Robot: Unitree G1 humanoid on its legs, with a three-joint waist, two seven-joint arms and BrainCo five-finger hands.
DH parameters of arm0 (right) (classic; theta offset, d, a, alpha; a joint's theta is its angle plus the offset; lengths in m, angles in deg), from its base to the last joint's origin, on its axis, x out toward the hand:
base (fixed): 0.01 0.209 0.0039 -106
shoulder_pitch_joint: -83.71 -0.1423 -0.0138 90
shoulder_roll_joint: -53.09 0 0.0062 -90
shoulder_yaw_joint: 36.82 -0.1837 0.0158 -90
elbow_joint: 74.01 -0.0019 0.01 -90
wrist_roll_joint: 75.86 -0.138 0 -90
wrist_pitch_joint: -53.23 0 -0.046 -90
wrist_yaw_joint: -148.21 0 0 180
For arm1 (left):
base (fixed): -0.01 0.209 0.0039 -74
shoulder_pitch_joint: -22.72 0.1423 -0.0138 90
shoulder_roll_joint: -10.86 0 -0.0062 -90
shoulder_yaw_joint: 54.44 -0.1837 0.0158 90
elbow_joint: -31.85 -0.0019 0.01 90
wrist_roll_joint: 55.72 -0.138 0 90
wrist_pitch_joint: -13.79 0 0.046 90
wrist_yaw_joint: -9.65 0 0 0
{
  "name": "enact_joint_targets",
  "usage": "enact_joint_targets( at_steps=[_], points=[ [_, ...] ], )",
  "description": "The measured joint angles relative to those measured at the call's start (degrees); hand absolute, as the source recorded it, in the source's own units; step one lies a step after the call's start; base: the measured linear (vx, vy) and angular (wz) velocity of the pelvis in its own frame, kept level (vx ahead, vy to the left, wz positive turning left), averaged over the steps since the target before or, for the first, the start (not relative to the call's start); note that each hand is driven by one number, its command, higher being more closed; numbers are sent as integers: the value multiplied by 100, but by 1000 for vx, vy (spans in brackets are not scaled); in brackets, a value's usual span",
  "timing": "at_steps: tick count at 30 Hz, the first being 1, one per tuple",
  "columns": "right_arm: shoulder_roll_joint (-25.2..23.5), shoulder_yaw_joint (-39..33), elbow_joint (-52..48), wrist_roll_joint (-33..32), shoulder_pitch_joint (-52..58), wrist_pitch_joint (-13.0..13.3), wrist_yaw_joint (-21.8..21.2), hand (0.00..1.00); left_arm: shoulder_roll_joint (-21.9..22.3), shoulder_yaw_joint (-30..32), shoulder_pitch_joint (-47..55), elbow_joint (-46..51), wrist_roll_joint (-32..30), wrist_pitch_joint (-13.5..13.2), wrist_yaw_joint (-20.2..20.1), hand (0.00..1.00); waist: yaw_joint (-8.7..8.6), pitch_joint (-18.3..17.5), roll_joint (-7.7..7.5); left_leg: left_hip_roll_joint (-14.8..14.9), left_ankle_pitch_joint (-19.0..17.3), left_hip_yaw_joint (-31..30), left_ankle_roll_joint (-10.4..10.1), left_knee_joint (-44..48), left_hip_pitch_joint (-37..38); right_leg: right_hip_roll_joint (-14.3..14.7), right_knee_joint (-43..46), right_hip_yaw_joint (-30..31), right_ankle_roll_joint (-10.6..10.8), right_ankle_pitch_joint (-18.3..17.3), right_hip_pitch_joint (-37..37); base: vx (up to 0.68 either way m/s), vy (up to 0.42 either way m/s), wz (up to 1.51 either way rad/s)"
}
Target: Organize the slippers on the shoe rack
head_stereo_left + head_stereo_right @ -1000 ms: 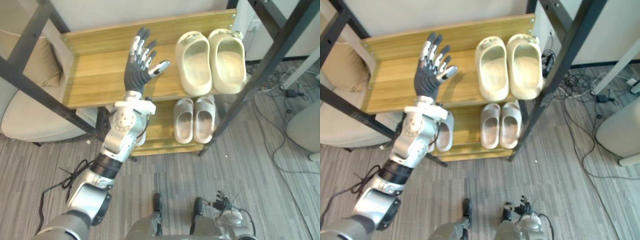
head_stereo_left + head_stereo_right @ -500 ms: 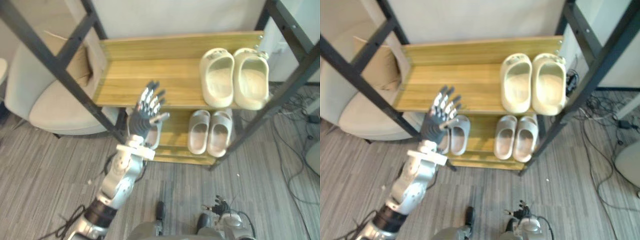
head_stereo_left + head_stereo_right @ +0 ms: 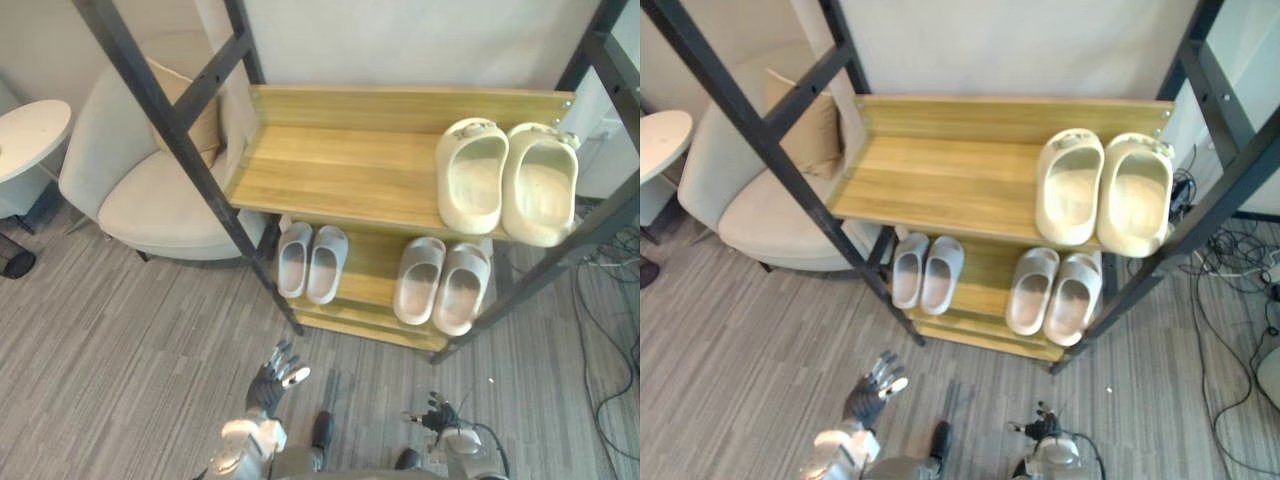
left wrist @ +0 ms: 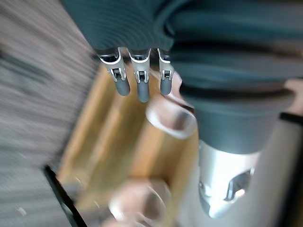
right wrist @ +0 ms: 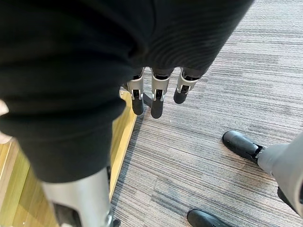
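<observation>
The wooden shoe rack (image 3: 340, 170) has a black frame. A cream pair of slippers (image 3: 505, 180) sits at the right end of its upper shelf. On the lower shelf (image 3: 370, 262) a light grey pair (image 3: 311, 262) stands at the left and a pale pinkish pair (image 3: 440, 285) at the right. My left hand (image 3: 274, 373) hangs low over the floor in front of the rack, open and holding nothing; its straight fingers (image 4: 142, 87) point towards a blurred slipper (image 4: 170, 118). My right hand (image 3: 441, 416) is down near the floor, its fingers (image 5: 156, 101) straight and holding nothing.
A cream armchair (image 3: 150, 190) with a tan cushion (image 3: 810, 135) stands left of the rack, and a white round table (image 3: 30, 130) is further left. Cables (image 3: 1230, 280) lie on the grey floor (image 3: 120, 350) at the right. Slanted black posts (image 3: 190, 170) cross in front of the rack.
My left hand has dropped from shelf height down to near the floor. The camera has turned to the left, so the round table and the armchair now show.
</observation>
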Motion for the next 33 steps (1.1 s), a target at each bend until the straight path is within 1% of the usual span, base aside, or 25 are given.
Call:
enact_joint_targets(
  at_steps=[2,4,6,8,15,17,20,21,23,26,29,30,31,32,33],
  points=[
    [-62,-49,-5,5,12,8,2,0,119,461,-98,-778,-288,7,7,0,20,-47,-65,29,-19,0,-27,0,1,27,-1,3,-19,-21,1,3,-8,2],
    [-155,-144,-6,82,34,19,15,0,122,706,-228,-1474,-703,25,36,0,24,-90,-141,59,-37,14,-50,0,4,46,-1,8,-31,-33,-3,14,-24,-5],
    [-202,-147,-6,223,51,20,21,0,136,834,-338,-2042,-948,75,137,0,32,-128,-210,81,-50,28,-69,0,8,56,-1,15,-43,-50,-6,19,-17,-4],
    [-205,-161,-5,229,52,21,34,0,196,988,-436,-2365,-1109,74,245,0,31,-141,-248,94,-58,37,-78,0,8,66,-1,29,-53,-60,-10,6,-6,-2],
    [-277,-187,0,232,-15,19,53,0,322,1401,-795,-2989,-1446,65,513,0,48,-133,-279,176,-112,276,-112,-2,45,136,0,307,-68,-57,-94,6,-6,-19],
    [-363,-248,10,232,-11,18,72,0,341,1567,-845,-3119,-1490,66,561,0,39,-144,-312,213,-143,365,-132,-1,64,155,0,403,-79,-55,-129,17,-16,-23],
    [-394,-334,34,232,-25,14,103,0,352,1644,-961,-3314,-1675,63,645,0,44,-160,-361,232,-188,507,-136,-2,106,163,0,557,-89,-58,-156,19,1,-23],
    [-394,-348,35,232,-45,14,115,0,348,1662,-995,-3363,-1693,72,661,0,41,-159,-368,232,-193,526,-132,-2,114,162,0,581,-90,-57,-158,16,9,-22],
    [-403,-365,51,232,-120,9,145,0,350,1831,-1062,-3460,-1845,69,701,0,40,-125,-434,247,-232,662,-123,-2,159,162,1,724,-98,-50,-183,15,12,-29],
    [-408,-365,81,232,-167,9,150,0,297,1898,-1065,-3552,-1948,69,780,0,56,-136,-507,264,-305,887,-114,-1,208,163,1,950,-103,-44,-238,24,14,-37],
    [-408,-364,140,233,-184,-9,150,0,296,2066,-1046,-3707,-2016,73,788,0,76,-129,-543,257,-401,1092,-85,2,341,150,4,1148,-98,-28,-221,42,18,-40],
    [-401,-365,196,239,-197,-10,150,0,297,2081,-1037,-3724,-2019,77,789,0,116,-125,-544,226,-449,1122,-54,35,377,127,72,1176,-73,-56,-235,53,44,-39],
    [-397,-370,247,246,-197,-44,150,0,302,2086,-1040,-3721,-2039,77,787,0,150,-112,-529,200,-628,1118,-12,290,309,18,479,1198,-44,-280,-372,35,50,-18],
    [-397,-382,247,249,-185,-54,148,0,299,2085,-1039,-3713,-2051,77,786,0,149,-107,-529,189,-702,1106,13,420,269,-26,709,1197,-17,-395,-451,25,63,4],
    [-402,-387,248,275,-154,-92,145,0,295,2085,-1040,-3706,-2057,73,785,0,161,-78,-545,138,-900,1053,54,718,180,-217,1478,1183,81,-724,-679,10,67,23]
  ],
)
